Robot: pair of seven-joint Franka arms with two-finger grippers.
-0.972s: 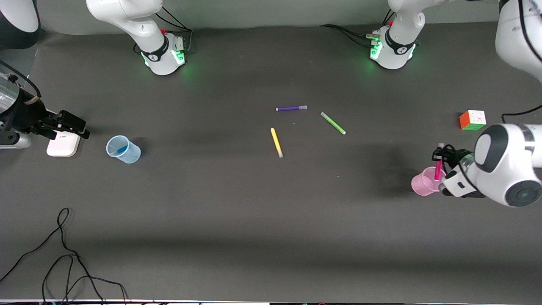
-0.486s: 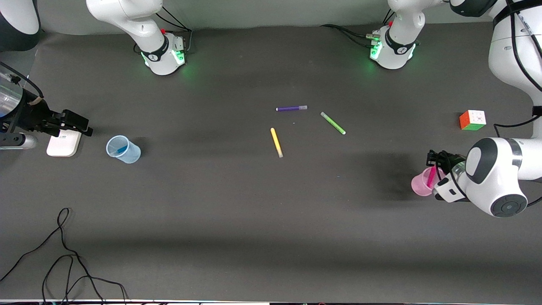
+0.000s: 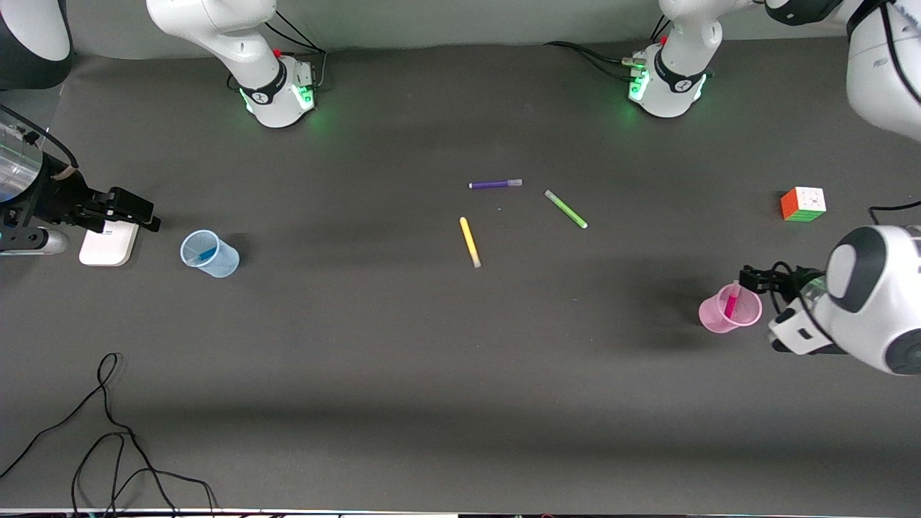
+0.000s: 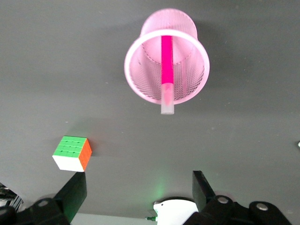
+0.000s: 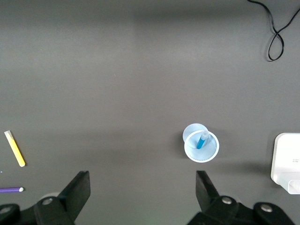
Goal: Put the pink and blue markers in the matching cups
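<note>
Pink marker (image 3: 731, 301) leans inside the pink cup (image 3: 729, 308) at the left arm's end of the table, its pale tip above the rim; the left gripper (image 3: 764, 282), fingers spread and empty, hovers just beside it and could tip the light cup by brushing it. Farther off, the blue marker (image 3: 206, 254) rests in the blue cup (image 3: 209, 253), the right gripper (image 3: 133, 212) well away from it, high above the table, spread wide. Open cloth surrounds both cups.
</note>
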